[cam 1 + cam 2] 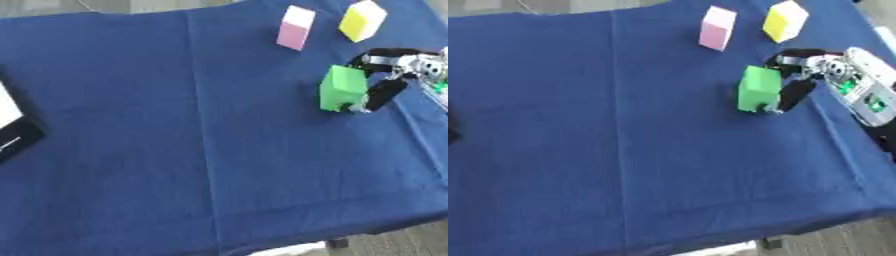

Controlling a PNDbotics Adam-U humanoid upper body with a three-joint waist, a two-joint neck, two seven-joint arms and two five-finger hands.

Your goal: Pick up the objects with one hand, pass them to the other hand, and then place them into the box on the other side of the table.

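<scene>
Where the blue cloth covers it, the counter (219, 150) fills almost the whole view, and a fold line runs down the cloth a little left of the middle. At the left edge of the left eye view lies the box (13, 127), dark with a white face; only its corner shows, so I cannot tell what is in it. The right hand (798, 75) comes in from the right edge, and its dark fingers (794, 95) and thumb reach around the green block (342, 88); they seem to touch it on its right side, but the blur makes the grasp uncertain. The green block stands near the right side of the counter. Beyond it, apart from each other, stand the pink block (295, 27) and the yellow block (362, 20).
</scene>
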